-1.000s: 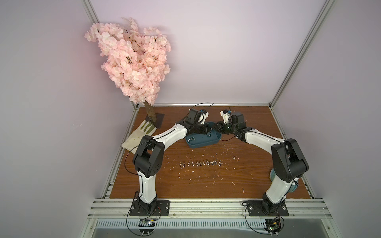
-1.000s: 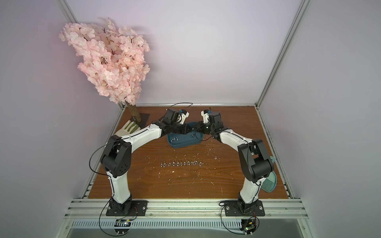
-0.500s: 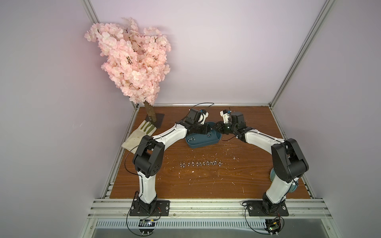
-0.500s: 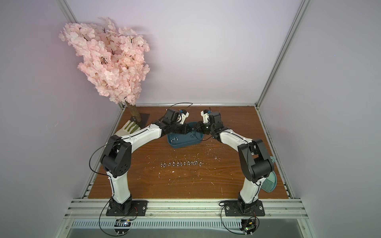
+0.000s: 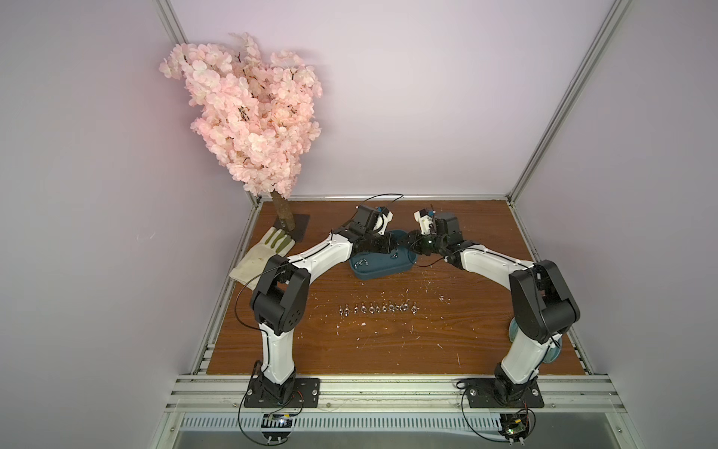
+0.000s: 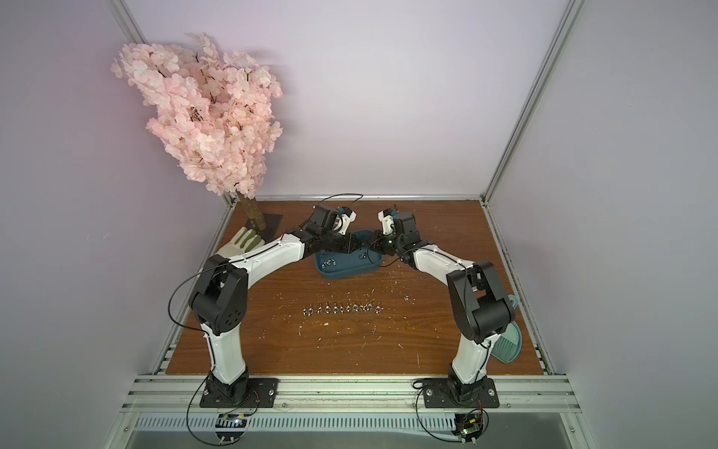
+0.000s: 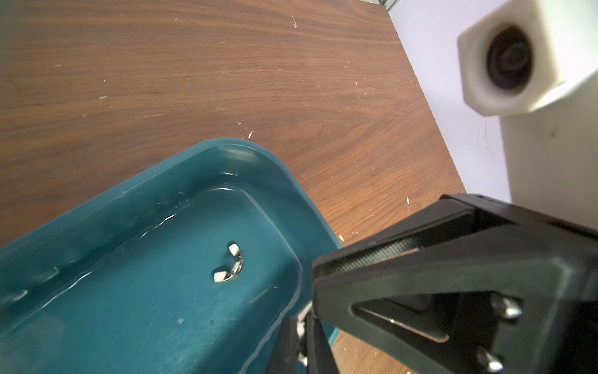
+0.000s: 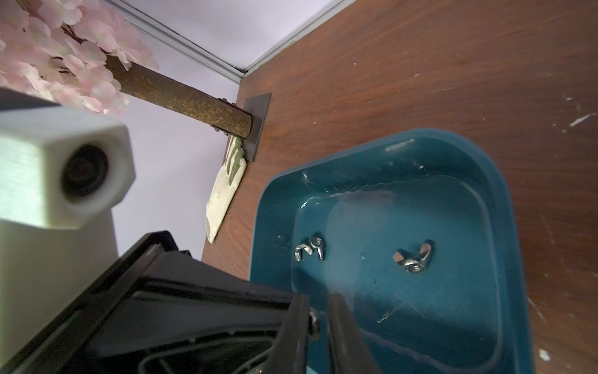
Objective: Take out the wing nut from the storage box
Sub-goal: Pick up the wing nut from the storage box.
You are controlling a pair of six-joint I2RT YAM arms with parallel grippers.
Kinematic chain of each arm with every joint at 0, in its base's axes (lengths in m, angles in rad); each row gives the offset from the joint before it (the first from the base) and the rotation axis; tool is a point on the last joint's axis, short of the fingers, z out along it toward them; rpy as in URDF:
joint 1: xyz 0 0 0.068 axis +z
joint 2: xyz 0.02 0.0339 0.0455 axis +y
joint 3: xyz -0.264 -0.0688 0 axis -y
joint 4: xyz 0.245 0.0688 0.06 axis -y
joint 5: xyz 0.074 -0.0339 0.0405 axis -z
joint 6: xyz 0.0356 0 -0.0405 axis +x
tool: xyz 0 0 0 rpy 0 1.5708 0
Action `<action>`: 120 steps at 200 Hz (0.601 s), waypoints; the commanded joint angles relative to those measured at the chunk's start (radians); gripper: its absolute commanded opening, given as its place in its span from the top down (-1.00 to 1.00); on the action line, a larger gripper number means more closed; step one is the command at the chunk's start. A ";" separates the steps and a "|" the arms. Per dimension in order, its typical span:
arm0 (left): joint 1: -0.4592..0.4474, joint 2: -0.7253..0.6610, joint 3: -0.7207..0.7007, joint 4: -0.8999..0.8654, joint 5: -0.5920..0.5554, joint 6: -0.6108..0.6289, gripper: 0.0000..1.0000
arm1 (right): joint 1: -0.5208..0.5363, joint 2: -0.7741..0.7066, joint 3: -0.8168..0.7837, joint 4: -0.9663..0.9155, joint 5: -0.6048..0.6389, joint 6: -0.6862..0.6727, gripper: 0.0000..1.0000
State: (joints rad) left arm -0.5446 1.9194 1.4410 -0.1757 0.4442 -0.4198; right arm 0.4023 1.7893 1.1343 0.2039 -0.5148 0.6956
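The dark teal storage box (image 5: pixel 382 273) (image 6: pixel 345 273) lies at the table's back middle. Two loose wing nuts (image 8: pixel 309 251) (image 8: pixel 412 260) lie at its far end. A third wing nut (image 7: pixel 229 267) lies near the end where both grippers meet. My left gripper (image 7: pixel 302 340) (image 5: pixel 392 248) is shut over the box's rim (image 7: pixel 265 158), with a pale sliver in the slit between its fingers. My right gripper (image 8: pixel 318 323) (image 5: pixel 408 245) hangs above the box by that rim, its jaws closed to a narrow gap around a small shiny wing nut (image 8: pixel 313 323).
Several wing nuts (image 5: pixel 379 309) lie in a row on the wooden table in front of the box. A work glove (image 5: pixel 264 252) and the pink blossom tree's base plate (image 5: pixel 291 227) sit at the back left. A pale green ribbed item (image 6: pixel 507 344) lies behind the right arm.
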 commanded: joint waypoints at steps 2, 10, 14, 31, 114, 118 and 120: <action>-0.011 -0.036 0.002 0.023 0.013 -0.005 0.82 | 0.003 0.012 0.009 0.025 -0.048 0.008 0.71; -0.011 -0.034 0.002 0.023 0.014 -0.004 0.82 | 0.004 0.013 0.010 0.025 -0.048 0.008 0.72; -0.011 -0.034 0.001 0.024 0.015 -0.003 0.82 | 0.004 0.013 0.009 0.026 -0.047 0.007 0.74; -0.011 -0.036 0.002 0.023 0.013 -0.003 0.82 | 0.006 0.012 0.009 0.026 -0.048 0.007 0.79; -0.011 -0.034 0.002 0.025 0.008 -0.006 0.79 | 0.006 0.015 0.016 0.003 -0.049 0.000 0.72; -0.011 -0.034 0.002 0.025 0.006 -0.007 0.79 | 0.006 0.016 0.018 0.002 -0.051 0.002 0.69; -0.012 -0.035 0.003 0.025 0.006 -0.007 0.79 | 0.006 0.017 0.018 0.002 -0.052 0.003 0.69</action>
State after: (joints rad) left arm -0.5446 1.9194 1.4403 -0.1825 0.4412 -0.4232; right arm 0.4015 1.7943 1.1347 0.2184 -0.5335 0.7025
